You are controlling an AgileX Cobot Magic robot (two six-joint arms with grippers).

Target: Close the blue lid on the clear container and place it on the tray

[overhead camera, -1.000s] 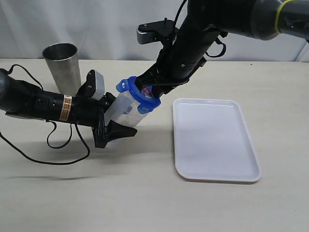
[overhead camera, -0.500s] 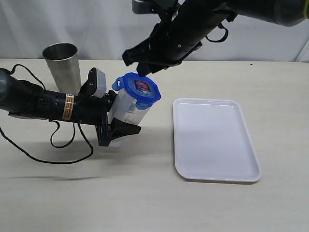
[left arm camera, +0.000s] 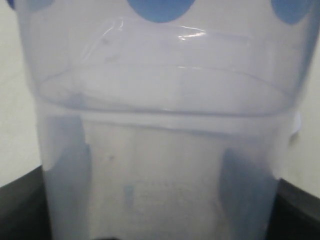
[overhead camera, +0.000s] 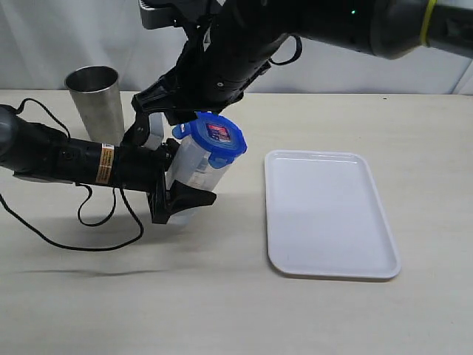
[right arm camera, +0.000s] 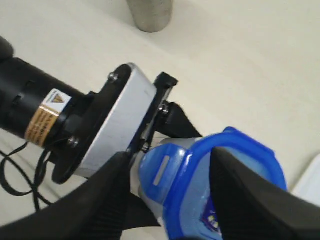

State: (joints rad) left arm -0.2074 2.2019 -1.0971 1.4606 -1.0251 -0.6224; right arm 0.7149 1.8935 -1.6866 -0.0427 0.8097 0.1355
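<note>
Left gripper (overhead camera: 185,177) (arm stretched low) clamps the clear container (left arm camera: 160,150); right gripper (overhead camera: 172,111) hangs just above, jaws spread.

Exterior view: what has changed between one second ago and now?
The right gripper lifted off the lid, rose and swung toward the left of this view; its jaws, now open, flank the lid's rim. The container, tilted in the left gripper, came a little more upright. Tray and cup stayed put.
</note>
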